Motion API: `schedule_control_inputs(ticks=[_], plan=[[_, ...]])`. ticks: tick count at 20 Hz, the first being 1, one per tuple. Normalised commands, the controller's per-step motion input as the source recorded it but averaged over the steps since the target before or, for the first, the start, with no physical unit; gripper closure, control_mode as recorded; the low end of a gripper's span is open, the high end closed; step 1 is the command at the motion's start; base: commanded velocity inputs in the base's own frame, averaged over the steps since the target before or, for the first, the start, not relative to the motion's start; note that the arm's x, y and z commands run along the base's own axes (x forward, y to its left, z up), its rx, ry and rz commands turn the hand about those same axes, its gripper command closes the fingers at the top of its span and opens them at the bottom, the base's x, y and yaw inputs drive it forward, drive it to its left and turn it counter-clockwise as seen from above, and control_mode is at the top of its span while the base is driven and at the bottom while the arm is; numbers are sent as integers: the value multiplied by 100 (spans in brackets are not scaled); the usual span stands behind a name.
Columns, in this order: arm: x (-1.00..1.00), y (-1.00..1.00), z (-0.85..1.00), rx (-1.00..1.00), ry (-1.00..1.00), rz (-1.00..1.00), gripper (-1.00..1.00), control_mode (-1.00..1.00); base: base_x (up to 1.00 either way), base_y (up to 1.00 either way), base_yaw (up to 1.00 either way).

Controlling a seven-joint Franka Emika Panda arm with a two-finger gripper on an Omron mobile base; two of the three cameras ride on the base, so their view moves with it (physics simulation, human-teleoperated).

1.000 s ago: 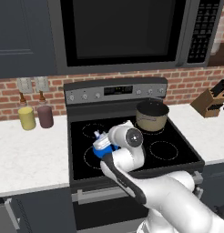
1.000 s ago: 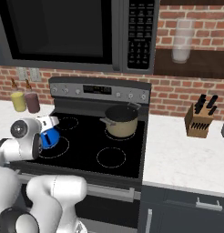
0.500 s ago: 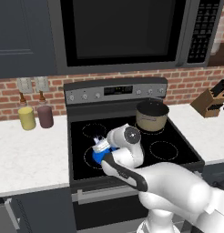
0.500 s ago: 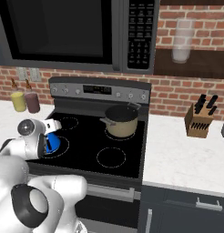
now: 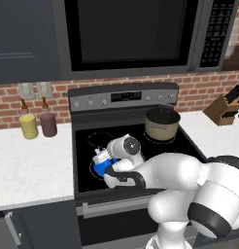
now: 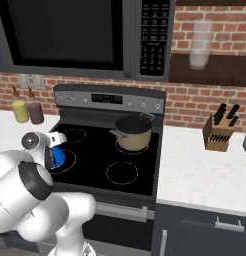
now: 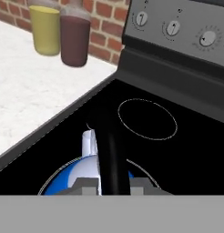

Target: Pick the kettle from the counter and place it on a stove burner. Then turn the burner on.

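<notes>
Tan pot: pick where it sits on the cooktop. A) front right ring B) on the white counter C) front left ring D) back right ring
D: the tan pot stands on the back right ring of the cooktop, while the kettle is over the front left ring.

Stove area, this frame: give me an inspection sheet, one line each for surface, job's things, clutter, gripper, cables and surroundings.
Surface: black cooktop set into a white counter.
Job's things: blue kettle is over the large front-left burner; whether it rests on the glass cannot be told.
Clutter: tan pot on the back-right burner; yellow jar and dark red jar on the counter by the brick wall; knife block on the counter right of the stove.
Gripper: the gripper is shut on the kettle's black handle.
Cables: nothing seen.
Surroundings: stove knobs, microwave above, brick backsplash.
</notes>
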Motion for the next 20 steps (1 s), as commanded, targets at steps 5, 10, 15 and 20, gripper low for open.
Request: schedule_control_inputs(ticks=[5, 10, 15, 20], plan=[[33, 2, -15, 0, 0, 0, 100, -100, 0, 0, 0], [32, 0, -34, -5, 0, 0, 100, -100, 0, 0, 0], [5, 5, -52, -13, 3, 0, 100, -100, 0, 0, 0], [0, 4, -29, -8, 2, 0, -100, -100, 0, 0, 0]])
